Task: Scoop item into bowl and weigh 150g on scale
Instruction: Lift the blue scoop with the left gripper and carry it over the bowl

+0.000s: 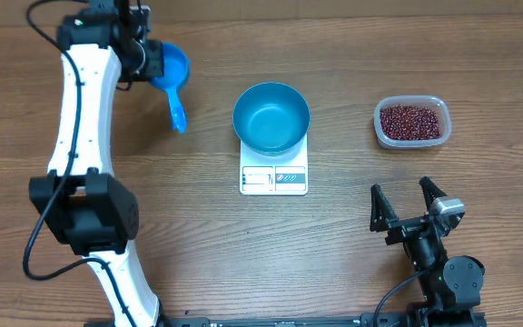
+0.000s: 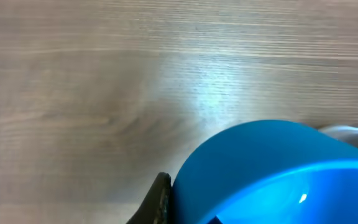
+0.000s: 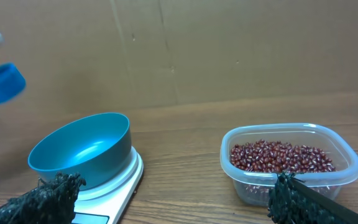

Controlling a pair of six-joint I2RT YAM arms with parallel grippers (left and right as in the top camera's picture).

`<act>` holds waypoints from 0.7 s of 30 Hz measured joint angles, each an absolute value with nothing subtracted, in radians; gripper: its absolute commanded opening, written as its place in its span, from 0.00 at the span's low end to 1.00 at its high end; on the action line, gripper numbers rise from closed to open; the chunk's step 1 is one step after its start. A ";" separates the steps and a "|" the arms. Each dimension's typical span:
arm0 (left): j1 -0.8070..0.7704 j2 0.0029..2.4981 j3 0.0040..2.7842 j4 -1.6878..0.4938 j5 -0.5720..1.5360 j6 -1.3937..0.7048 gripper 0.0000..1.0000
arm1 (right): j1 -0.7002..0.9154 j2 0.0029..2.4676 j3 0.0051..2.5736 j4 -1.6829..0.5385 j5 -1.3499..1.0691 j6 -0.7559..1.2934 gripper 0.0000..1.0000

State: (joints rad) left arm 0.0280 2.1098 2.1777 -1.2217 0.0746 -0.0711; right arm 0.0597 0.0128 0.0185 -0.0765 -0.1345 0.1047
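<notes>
Left claw clamped on blue scoop, held above worktop, ready for scooping. Beans waited in clear tub. Empty bowl sat on scale for weighing. Right claw wide, idle

A brown wooden table filled the view, its grain running side to side. Light threw a soft bright patch on the wood. Behind stood a plain tan wall, creased by vertical seams.
</notes>
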 measured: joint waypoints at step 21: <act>-0.148 2.068 2.284 -1.677 0.000 -0.884 0.04 | 0.060 0.013 0.019 -0.076 -0.135 0.104 1.00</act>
